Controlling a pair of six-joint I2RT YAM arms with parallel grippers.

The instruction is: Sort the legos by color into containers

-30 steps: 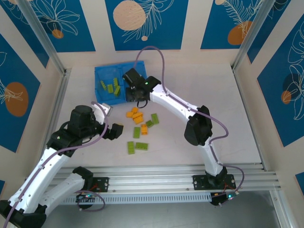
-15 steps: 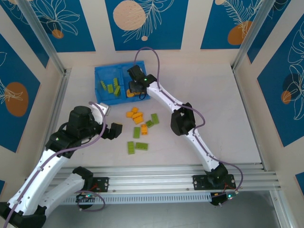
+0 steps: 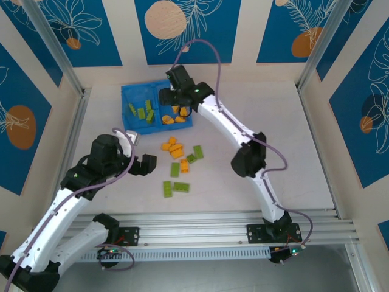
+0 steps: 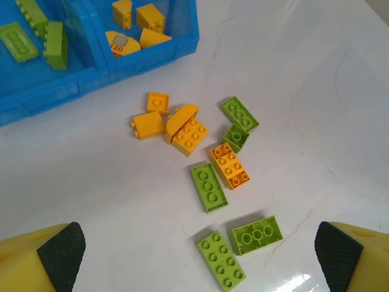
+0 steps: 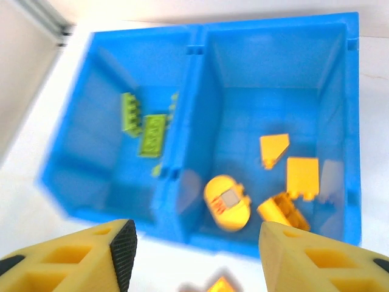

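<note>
From above, I am holding my right gripper (image 3: 177, 109) over the tray (image 3: 135, 92), above the compartment with the orange bricks (image 3: 171, 119). The green bricks (image 3: 143, 113) are lying in the compartment next to it. My left gripper (image 3: 146, 165) is hovering on the near side of the tray. It is beside the loose bricks (image 3: 180, 159), which are lying on the table (image 3: 292, 152) just in front of the tray.

Through my left wrist camera, I am looking down between my fingers (image 4: 61, 255), which are standing wide apart and gripping nothing. The orange pieces are sitting nearest the tray's front wall (image 4: 79, 82). The green ones are lying farther from it, and one long green brick (image 4: 209, 186) is lying just beside a long orange one (image 4: 229, 165). I am judging these bricks to be hard, light and smooth, so they are likely to skid on the glossy table. I would pinch one across its two long flat walls, not over the studs. The two green bricks farthest from the tray (image 4: 221, 260) are lying close together, so I would need to come down on one without nudging the other.

Through my right wrist camera, which is slightly blurred, my fingers (image 5: 121, 246) are spread apart and empty above the tray's near wall. Green bricks are lying on one side of the divider (image 5: 188, 121) and orange ones on the other.
</note>
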